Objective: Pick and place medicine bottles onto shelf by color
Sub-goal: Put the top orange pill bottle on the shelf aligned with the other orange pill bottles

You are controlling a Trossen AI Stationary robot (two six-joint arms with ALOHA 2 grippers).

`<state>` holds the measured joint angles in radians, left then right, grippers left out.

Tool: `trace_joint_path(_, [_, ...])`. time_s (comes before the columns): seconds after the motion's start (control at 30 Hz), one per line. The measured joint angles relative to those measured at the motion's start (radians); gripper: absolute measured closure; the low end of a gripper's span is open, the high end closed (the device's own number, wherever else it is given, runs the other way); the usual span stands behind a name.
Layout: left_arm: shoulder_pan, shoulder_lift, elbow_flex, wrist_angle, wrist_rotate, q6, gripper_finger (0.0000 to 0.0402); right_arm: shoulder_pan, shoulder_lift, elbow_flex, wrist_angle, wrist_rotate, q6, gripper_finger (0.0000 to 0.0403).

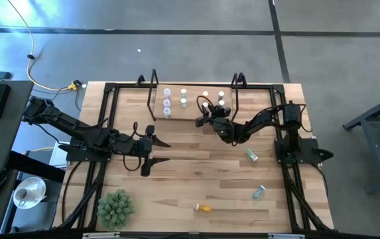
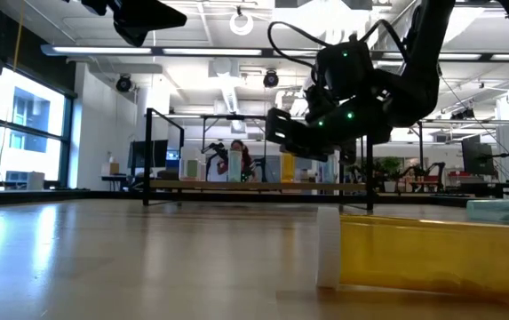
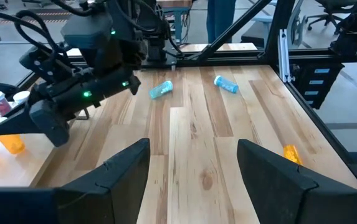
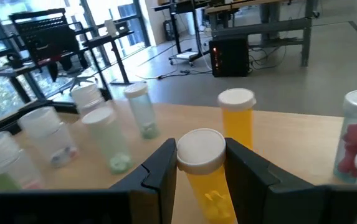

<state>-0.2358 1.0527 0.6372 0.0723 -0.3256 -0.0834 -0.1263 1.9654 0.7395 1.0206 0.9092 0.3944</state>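
While the right gripper (image 1: pixel 203 119) reaches over the shelf (image 1: pixel 193 106) in the high view, nine small bottles stand on the board; two teal bottles (image 1: pixel 251 156) and one orange bottle (image 1: pixel 204 208) lie loose on the surface (image 1: pixel 190 172), beside a green plant ball (image 1: pixel 116 206). The left gripper (image 1: pixel 155 151) waits over the surface with its jaws spread wide and nothing between them. From table height, the fallen orange bottle fills the foreground, the right arm hanging above the shelf behind. The left wrist view counts the same three fallen bottles. Up close in the right wrist view, the right gripper clamps a white-capped orange bottle (image 4: pixel 203 171), upright just before another orange one (image 4: pixel 237 121) on the shelf.
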Motion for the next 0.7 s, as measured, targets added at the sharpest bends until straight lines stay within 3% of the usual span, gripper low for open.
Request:
trace_joint_path(0.27, [0.0, 0.0, 0.0, 0.0, 0.0, 0.0, 0.017, -0.031, 0.0, 0.0, -0.023, -0.067, 0.036, 0.03])
trace_joint_path(0.7, [0.0, 0.0, 0.0, 0.0, 0.0, 0.0, 0.017, -0.031, -0.003, 0.001, -0.054, -0.065, 0.053, 0.03])
